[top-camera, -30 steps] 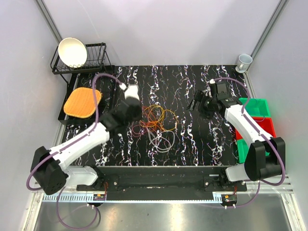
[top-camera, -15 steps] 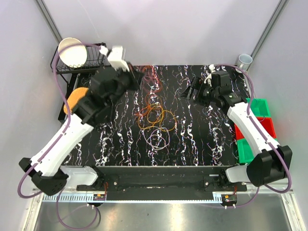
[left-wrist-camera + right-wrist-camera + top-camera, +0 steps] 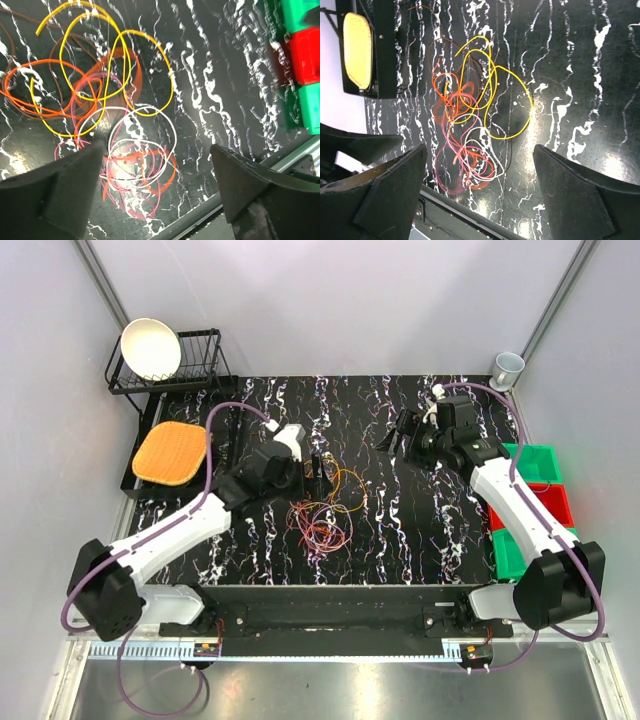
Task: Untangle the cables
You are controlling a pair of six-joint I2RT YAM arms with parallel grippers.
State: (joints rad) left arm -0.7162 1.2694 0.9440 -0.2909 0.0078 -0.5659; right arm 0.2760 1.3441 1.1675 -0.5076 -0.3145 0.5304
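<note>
The cables lie in one loose heap on the black marbled table, with yellow, orange, pink, white and brown loops crossing each other. My left gripper hovers just behind the heap, open and holding nothing. In the left wrist view the left gripper frames the white and pink loops of the cables. My right gripper hangs open to the back right, apart from the heap. The right wrist view shows the right gripper looking down at the cables from some height.
A dish rack with a white bowl stands at the back left, an orange pad in front of it. A cup sits at the back right. Green and red bins line the right edge.
The left arm swung up toward the rack with the cables lifted, then came back down and opened. The heap dropped and now lies bunched nearer the front. The right gripper shifted slightly left.
</note>
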